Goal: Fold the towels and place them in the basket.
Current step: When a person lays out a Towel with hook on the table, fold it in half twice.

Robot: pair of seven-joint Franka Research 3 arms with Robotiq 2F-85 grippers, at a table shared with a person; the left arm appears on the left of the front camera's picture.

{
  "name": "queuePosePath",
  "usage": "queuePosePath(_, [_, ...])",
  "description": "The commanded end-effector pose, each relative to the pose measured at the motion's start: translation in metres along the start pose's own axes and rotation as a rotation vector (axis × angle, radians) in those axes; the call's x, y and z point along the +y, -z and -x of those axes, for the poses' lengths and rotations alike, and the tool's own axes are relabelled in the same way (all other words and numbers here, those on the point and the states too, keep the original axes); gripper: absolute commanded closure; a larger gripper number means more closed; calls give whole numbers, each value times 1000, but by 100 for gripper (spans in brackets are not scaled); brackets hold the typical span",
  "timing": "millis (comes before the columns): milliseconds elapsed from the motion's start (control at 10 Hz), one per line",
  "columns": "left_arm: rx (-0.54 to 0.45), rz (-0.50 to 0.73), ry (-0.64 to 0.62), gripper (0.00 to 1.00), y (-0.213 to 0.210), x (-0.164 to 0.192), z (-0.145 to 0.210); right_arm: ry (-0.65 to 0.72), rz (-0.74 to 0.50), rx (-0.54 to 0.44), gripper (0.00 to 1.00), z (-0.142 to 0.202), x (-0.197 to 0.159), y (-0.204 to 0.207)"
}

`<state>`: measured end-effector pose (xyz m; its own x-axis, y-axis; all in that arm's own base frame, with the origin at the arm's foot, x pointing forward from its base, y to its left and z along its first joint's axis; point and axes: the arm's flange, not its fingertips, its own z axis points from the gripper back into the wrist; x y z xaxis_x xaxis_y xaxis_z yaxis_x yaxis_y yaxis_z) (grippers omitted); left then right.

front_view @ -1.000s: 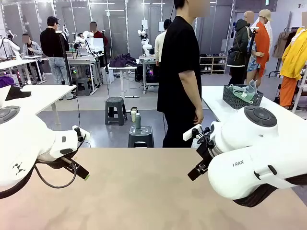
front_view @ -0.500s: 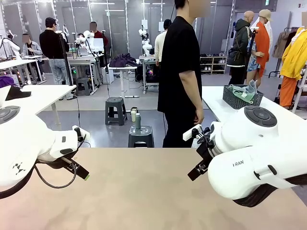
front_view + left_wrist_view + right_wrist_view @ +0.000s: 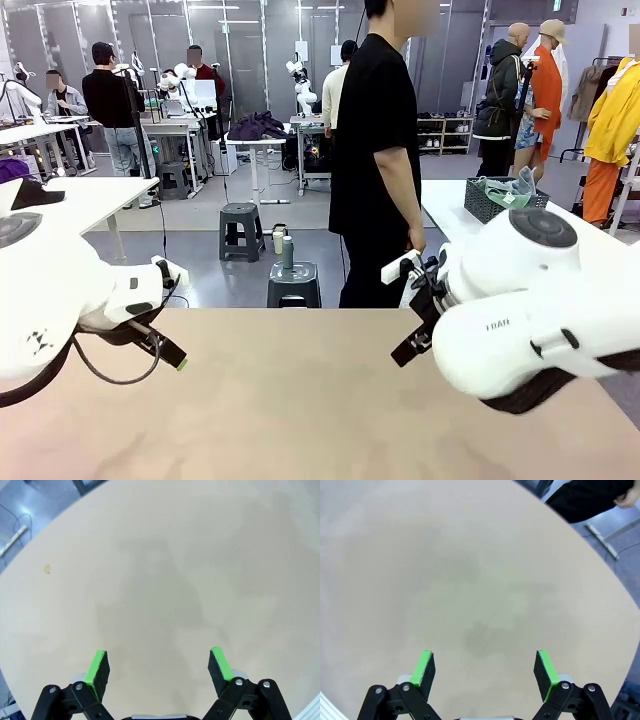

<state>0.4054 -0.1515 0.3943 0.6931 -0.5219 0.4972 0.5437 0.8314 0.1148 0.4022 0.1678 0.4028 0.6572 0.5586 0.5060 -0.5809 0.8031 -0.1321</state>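
My left gripper (image 3: 160,667) hangs open over bare beige tabletop (image 3: 165,570), with nothing between its green pads. My right gripper (image 3: 485,669) is open too, above an equally bare patch of the table (image 3: 470,580). In the front view both white arms reach in from the sides over the near half of the table (image 3: 290,400). The dark grey mesh basket (image 3: 488,207) stands on a white side table at the far right, behind my right arm. Mint-green towels (image 3: 510,192) lie crumpled inside it.
A person in black (image 3: 375,150) stands at the table's far edge, turned toward the side table. Two stools (image 3: 293,283) stand on the floor behind. Other people and work tables are farther back.
My right arm has shifted slightly up and to the left, now covering part of the basket. My left arm has risen a little. Both grippers stay open.
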Motion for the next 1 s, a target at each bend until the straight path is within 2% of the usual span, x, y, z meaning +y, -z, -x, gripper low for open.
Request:
queuePosePath(0, [43,139,12,0,-55,16,-22,26,-81,10,0,-24,-25,-56])
queuePosePath(100, [84,250,-4,0,-89,26,-31,41,-92,19,0,-35,-40,-86])
queuePosePath(300, [130,459,-51,0,-134,58,-32,103,-268,25,0,-41,-72,-125])
queuePosePath(400, [121,566,-48,0,-156,82,-26,146,-401,16,0,-36,-97,-147])
queuePosePath(500, [70,667,-91,0,-180,113,-10,201,-515,-9,0,-23,-124,-168])
queuePosePath(700, [-73,817,-282,0,-216,182,47,320,-722,-112,0,29,-187,-204])
queuePosePath(800, [-109,840,-309,0,-224,213,81,397,-784,-188,0,60,-217,-214])
queuePosePath(900, [-194,866,-384,0,-232,244,113,460,-849,-249,0,95,-242,-220])
